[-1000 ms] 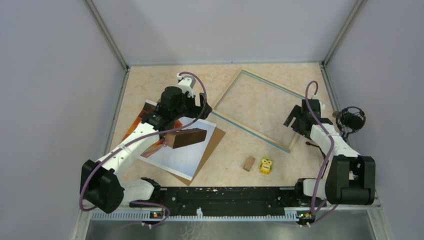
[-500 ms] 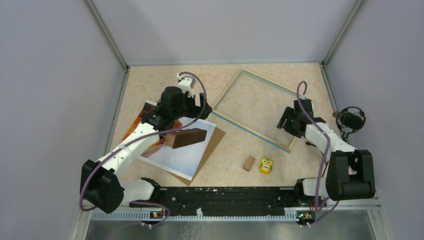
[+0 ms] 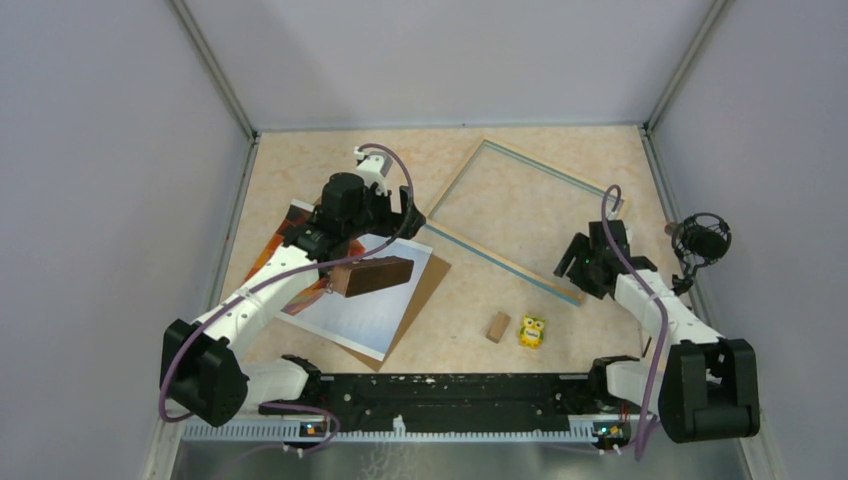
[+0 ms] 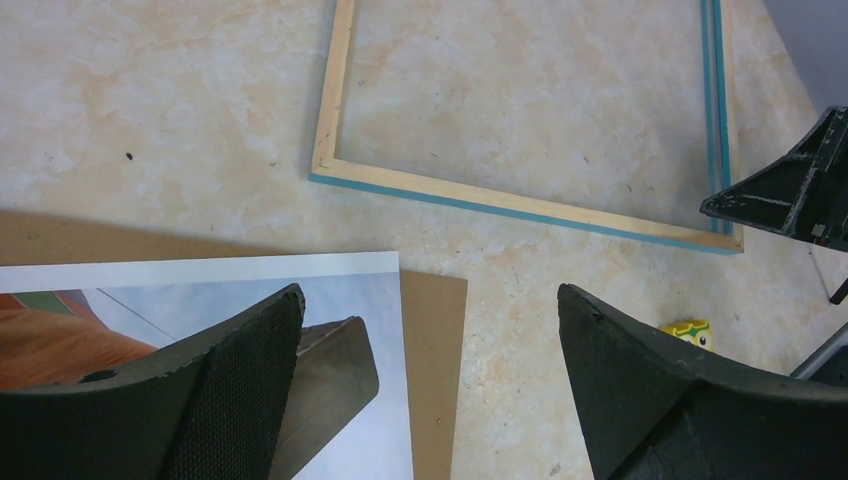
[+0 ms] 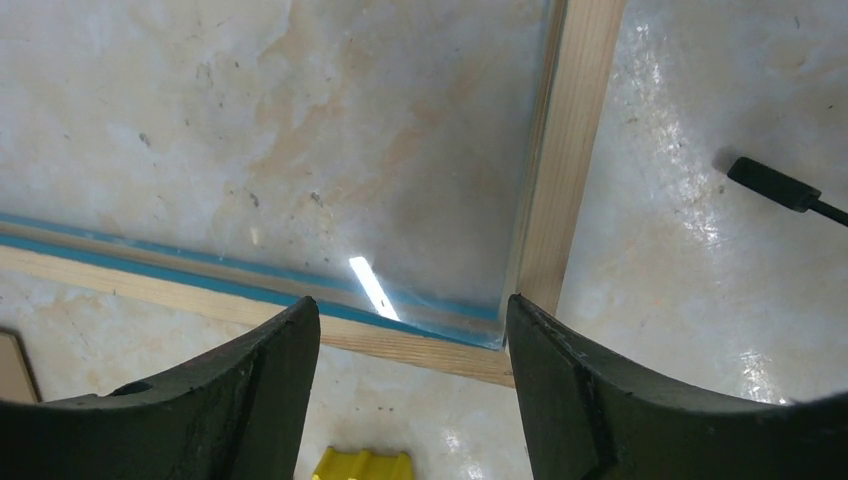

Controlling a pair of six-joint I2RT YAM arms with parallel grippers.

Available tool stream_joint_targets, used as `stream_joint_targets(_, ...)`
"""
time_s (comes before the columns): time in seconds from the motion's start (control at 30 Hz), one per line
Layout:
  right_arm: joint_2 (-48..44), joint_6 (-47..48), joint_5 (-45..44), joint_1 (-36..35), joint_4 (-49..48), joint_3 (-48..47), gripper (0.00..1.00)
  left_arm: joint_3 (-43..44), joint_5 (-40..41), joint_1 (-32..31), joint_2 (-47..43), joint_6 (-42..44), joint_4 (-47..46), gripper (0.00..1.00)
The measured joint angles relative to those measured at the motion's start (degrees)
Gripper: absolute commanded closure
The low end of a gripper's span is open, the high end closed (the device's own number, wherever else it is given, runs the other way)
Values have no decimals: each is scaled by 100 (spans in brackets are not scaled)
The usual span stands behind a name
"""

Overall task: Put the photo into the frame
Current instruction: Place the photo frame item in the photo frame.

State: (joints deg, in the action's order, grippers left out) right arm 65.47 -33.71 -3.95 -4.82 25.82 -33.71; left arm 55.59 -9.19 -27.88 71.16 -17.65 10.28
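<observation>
Pickup of the photo [image 3: 370,312], flat on a backing board [image 3: 426,288] near the left edge of the table [image 3: 290,170] under a brown block [image 3: 372,274], seems next, with the left gripper [image 4: 428,300] wide open and empty over its edge, the right gripper [image 5: 412,305] likewise over the right-edge corner of the frame [image 3: 500,263], and part of the frame between.

The left pincer [image 4: 430,295] hangs with its fingers spread wide. Under it, the photo [image 4: 240,280] lies on a brown backing board [image 4: 436,340]. Beyond, the frame [image 4: 520,205] sits flat on the tabletop [image 4: 150,100], its far-right corner near the tabletop's edge.
</observation>
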Motion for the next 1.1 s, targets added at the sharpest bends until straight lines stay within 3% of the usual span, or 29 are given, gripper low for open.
stream_joint_targets(0.67,55,-289,109,-98,-361,273,32,0,-44,0,61,-22,-4,2)
stream_joint_targets(0.93,-402,-94,-15,-103,166,-31,29,0,-46,0,61,-22,-4,2)
stream_joint_targets(1.1,-232,216,-229,-103,289,-636,26,0,-52,0,61,-22,-4,1)
